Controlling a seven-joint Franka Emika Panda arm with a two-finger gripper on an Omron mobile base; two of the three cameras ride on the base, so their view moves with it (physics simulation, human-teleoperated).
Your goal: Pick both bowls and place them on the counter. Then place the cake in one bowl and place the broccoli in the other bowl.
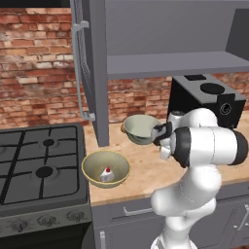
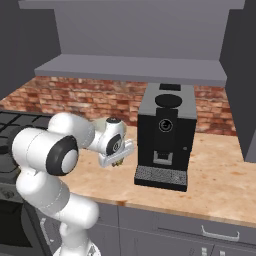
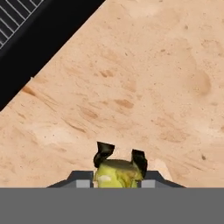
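Note:
The dull yellow-tan bowl [image 1: 105,168] stands on the counter [image 1: 146,165] beside the stove, with the white cake [image 1: 107,173] and its red cherry lying inside it. The mottled grey-green bowl [image 1: 141,129] sits farther back, just left of my hand, and I see nothing in it. In the hand view my gripper [image 3: 121,155] is low over the bare counter [image 3: 153,65], its dark fingertips [image 3: 104,153] pressed on either side of a small yellow-green lump, the broccoli [image 3: 116,175]. The right base view has my gripper [image 2: 117,162] pointing down at the counter, left of the coffee machine.
A black coffee machine [image 2: 165,135] stands on the counter right of my hand; its grated base [image 3: 39,35] fills the hand view's top left. The black gas stove [image 1: 39,165] lies to the left. An open grey cabinet door [image 1: 90,68] hangs above the bowls.

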